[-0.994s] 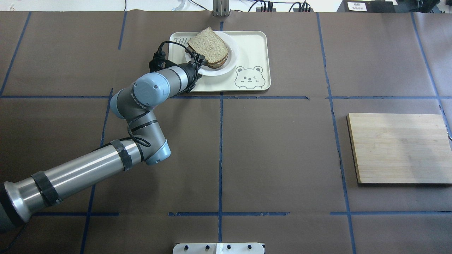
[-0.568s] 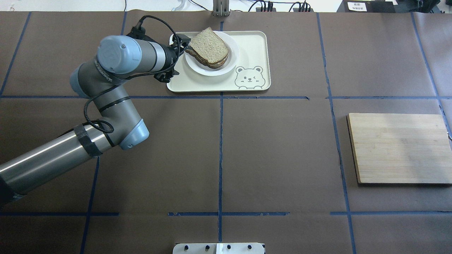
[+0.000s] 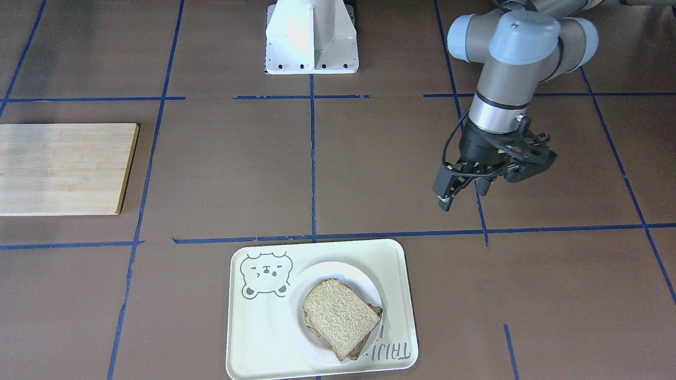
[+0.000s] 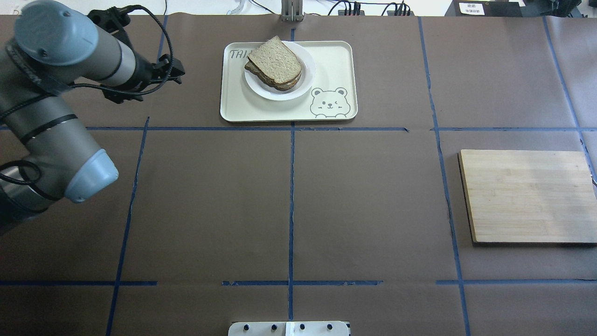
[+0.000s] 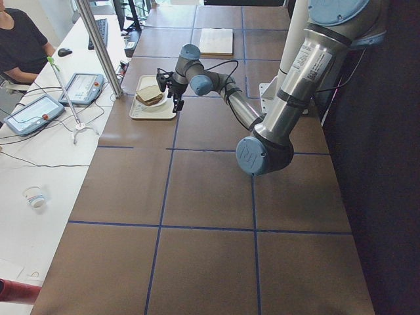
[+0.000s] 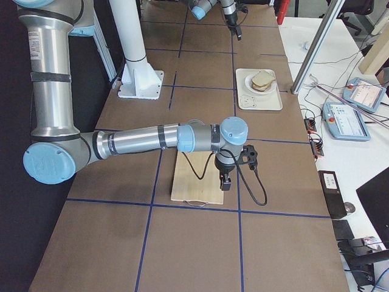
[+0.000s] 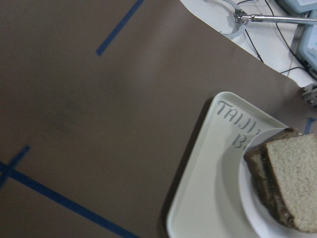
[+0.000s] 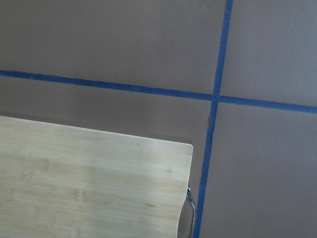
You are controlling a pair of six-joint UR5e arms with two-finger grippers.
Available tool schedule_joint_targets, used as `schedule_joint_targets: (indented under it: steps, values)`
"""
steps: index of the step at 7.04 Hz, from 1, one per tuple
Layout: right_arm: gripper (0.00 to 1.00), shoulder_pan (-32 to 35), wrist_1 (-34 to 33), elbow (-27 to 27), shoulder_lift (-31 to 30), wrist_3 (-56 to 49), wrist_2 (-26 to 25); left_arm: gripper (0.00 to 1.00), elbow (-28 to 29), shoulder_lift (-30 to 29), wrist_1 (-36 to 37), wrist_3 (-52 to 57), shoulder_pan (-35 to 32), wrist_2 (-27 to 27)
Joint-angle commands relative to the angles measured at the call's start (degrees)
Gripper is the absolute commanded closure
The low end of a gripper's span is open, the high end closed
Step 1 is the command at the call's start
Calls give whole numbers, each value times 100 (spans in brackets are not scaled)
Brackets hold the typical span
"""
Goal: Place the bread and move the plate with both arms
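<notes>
The bread (image 4: pixel 275 58) lies on top of a darker slice on the white plate (image 4: pixel 298 91), which sits on a cream tray (image 4: pixel 336 60). It also shows in the front view (image 3: pixel 338 316) and the left wrist view (image 7: pixel 297 173). My left gripper (image 4: pixel 177 71) hangs above the table to the left of the tray, open and empty, clear of the plate (image 3: pixel 311 279); it also shows in the front view (image 3: pixel 462 195). My right gripper (image 6: pixel 223 179) shows only in the right side view, by the right edge of the wooden board. I cannot tell whether it is open or shut.
A wooden cutting board (image 4: pixel 527 196) lies at the table's right side, with its corner in the right wrist view (image 8: pixel 89 183). The tray (image 3: pixel 248 338) has a bear drawing. The white robot base (image 3: pixel 311 37) stands at the near table edge. Blue tape lines cross the brown cover.
My left gripper has drawn back from the bread on the plate and swung left, off the tray. The bread and plate have stayed in place.
</notes>
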Motion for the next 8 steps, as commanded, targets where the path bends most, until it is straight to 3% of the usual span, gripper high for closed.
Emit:
schedule_joint_targets:
  steps: [1, 3, 5, 6, 8]
  values:
    - [0, 259, -2, 10, -307, -229, 73, 0, -171, 535, 876, 2294, -961, -1188]
    - [0, 295, 7, 132, -448, -186, 64, 0, -83, 1316, 896, 4299, -1788, -1875]
    - [0, 295, -2, 159, -448, -159, 64, 0, 31, 2011, 922, 5928, -2526, -1913]
    - [0, 295, -2, 159, -448, -159, 73, 0, 327, 2093, 957, 6657, -2887, -1965]
    - [0, 295, -2, 133, -448, -159, 73, 0, 1442, 2172, 913, 8345, -3651, -2647]
